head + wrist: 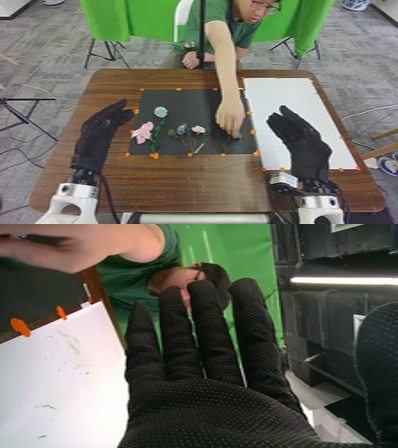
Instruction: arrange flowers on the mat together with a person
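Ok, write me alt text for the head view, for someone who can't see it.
A person's hand reaches over the right side of a dark mat on a brown table; pink and blue-green flowers lie on the mat. The open left robot hand is beside the mat, the open right robot hand over a white sheet.

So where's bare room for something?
The brown wooden table between the black mat and the robot; also the white sheet beyond the black-gloved right hand. Crowded: most of the mat, with pink and blue flowers and a person's hand.
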You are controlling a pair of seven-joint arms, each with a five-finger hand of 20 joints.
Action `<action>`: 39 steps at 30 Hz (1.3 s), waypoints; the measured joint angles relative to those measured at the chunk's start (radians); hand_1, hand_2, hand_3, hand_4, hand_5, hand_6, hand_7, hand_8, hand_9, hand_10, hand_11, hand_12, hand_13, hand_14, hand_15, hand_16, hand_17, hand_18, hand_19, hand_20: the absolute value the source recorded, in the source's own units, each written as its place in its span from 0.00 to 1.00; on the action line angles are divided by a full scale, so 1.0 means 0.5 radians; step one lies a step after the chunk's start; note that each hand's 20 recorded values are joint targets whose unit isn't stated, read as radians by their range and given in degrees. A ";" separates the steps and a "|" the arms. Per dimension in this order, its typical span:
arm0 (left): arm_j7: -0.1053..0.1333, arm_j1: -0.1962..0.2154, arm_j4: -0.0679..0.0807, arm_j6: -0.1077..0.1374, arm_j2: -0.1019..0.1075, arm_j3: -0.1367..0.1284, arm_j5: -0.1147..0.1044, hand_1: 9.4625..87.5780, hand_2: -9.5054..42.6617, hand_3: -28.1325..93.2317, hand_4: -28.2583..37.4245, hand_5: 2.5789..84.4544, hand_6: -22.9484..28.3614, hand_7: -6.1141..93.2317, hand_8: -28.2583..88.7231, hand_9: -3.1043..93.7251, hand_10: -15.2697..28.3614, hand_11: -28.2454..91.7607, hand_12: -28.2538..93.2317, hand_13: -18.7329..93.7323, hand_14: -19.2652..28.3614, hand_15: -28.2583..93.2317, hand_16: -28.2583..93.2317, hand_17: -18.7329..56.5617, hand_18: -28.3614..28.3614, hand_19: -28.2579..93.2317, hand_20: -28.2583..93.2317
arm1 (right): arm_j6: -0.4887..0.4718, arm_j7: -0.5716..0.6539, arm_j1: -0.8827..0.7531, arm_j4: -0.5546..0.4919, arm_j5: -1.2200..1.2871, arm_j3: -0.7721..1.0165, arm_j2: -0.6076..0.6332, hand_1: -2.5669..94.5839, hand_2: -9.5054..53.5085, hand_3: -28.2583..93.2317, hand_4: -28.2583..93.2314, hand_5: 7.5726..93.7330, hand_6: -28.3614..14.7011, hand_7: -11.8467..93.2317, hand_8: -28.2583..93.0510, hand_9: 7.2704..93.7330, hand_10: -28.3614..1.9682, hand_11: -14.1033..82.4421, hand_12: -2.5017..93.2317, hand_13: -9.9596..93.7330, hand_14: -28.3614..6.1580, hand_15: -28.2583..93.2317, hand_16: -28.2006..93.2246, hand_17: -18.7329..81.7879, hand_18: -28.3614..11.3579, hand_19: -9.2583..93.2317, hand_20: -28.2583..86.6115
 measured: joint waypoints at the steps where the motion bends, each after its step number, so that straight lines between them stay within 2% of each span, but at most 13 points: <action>1: 0.000 0.000 0.000 0.000 0.000 0.000 -0.002 0.25 0.00 0.74 0.16 0.50 0.51 0.20 0.19 0.49 0.64 0.39 0.37 0.47 0.75 0.34 0.28 0.30 0.71 0.27 0.36 | 0.000 0.000 0.000 0.000 0.000 0.000 -0.001 0.09 0.18 0.91 0.08 0.49 0.62 0.21 0.15 0.49 0.42 0.21 0.14 0.45 0.44 0.33 0.35 0.42 0.40 0.12 0.52; 10: 0.000 -0.011 0.007 -0.002 0.003 0.001 -0.009 0.25 0.00 0.74 0.16 0.50 0.51 0.20 0.19 0.49 0.64 0.39 0.37 0.47 0.75 0.34 0.28 0.30 0.71 0.28 0.36 | -0.007 0.000 0.014 0.006 -0.002 0.000 -0.001 0.09 0.18 0.92 0.08 0.50 0.62 0.22 0.15 0.49 0.42 0.21 0.14 0.45 0.43 0.33 0.35 0.42 0.40 0.11 0.52; 18: -0.001 -0.041 0.028 -0.007 0.012 0.003 -0.010 0.25 0.00 0.74 0.16 0.50 0.51 0.19 0.19 0.49 0.64 0.39 0.36 0.47 0.75 0.34 0.28 0.30 0.71 0.28 0.36 | -0.019 -0.005 0.022 0.008 -0.006 -0.002 -0.001 0.09 0.19 0.91 0.08 0.52 0.61 0.22 0.15 0.52 0.42 0.21 0.14 0.47 0.43 0.34 0.35 0.42 0.40 0.11 0.52; 31: 0.003 -0.020 0.025 -0.007 0.013 -0.001 -0.012 0.25 0.00 0.74 0.16 0.50 0.51 0.19 0.19 0.49 0.64 0.39 0.36 0.46 0.75 0.34 0.28 0.30 0.71 0.28 0.36 | -0.055 -0.005 0.015 0.011 -0.012 -0.004 -0.005 0.09 0.18 0.91 0.08 0.53 0.61 0.21 0.15 0.53 0.42 0.21 0.14 0.48 0.44 0.34 0.35 0.43 0.42 0.10 0.52; 39: 0.001 -0.008 0.018 -0.006 0.005 -0.023 -0.015 0.24 0.00 0.74 0.15 0.50 0.51 0.20 0.19 0.49 0.64 0.39 0.37 0.46 0.76 0.34 0.28 0.30 0.71 0.28 0.36 | -0.063 -0.004 0.006 0.008 -0.014 -0.005 -0.017 0.09 0.19 0.91 0.08 0.54 0.61 0.22 0.15 0.54 0.42 0.22 0.14 0.48 0.44 0.34 0.35 0.43 0.42 0.10 0.52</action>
